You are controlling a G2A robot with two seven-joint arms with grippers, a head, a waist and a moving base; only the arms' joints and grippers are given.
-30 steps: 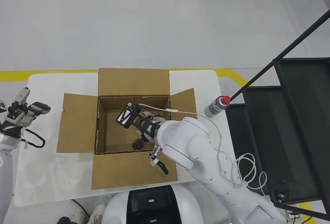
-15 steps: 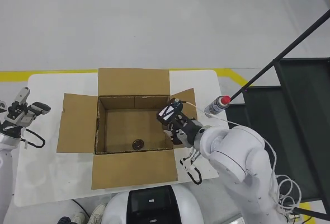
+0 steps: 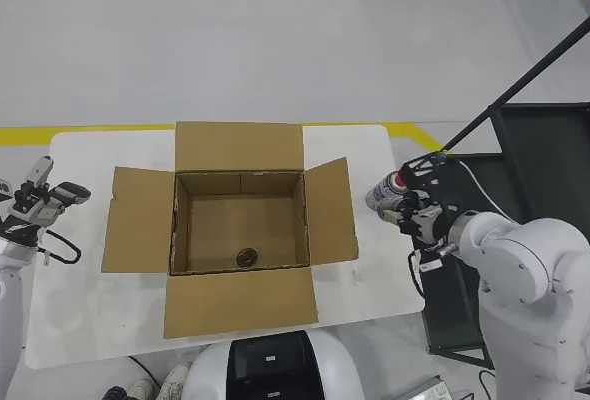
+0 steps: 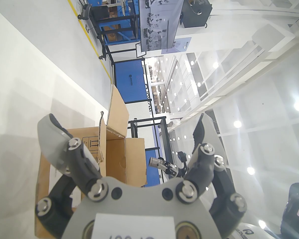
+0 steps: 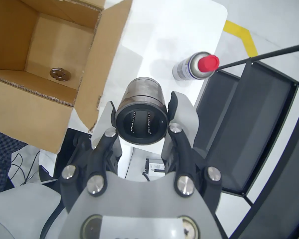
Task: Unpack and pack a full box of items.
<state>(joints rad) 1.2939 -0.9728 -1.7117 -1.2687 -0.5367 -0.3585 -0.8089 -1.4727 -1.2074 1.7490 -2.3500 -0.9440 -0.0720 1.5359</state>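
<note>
- Box [image 3: 238, 147] stands open on the table [image 3: 95, 320], all four flaps folded outward. The right wrist view cuts part of it off at the frame edge.
- A small metal ring [image 3: 246, 258] lies on the box floor, close to the wall nearest the robot. Its detail is too small to make out from above.
- The right claw [image 5: 142, 103] is outside the box, past its right flap, near the table's right edge. It is clamped on a dark metal bearing [image 5: 142, 88], one finger on each side of the cylinder.
- From above, the claw hides most of the bearing. The wrist view shows its open bore and rows of balls.
- A red-capped can [image 3: 388, 188] stands on the table right of the box, just beside the right claw, which overlaps part of it from above.
- The left claw [image 3: 53, 190] sits well left of the box, at the table's left edge, fingers spread and holding nothing.
- A black rack [image 3: 535, 180] stands right of the box, cut off by the frame.
</note>
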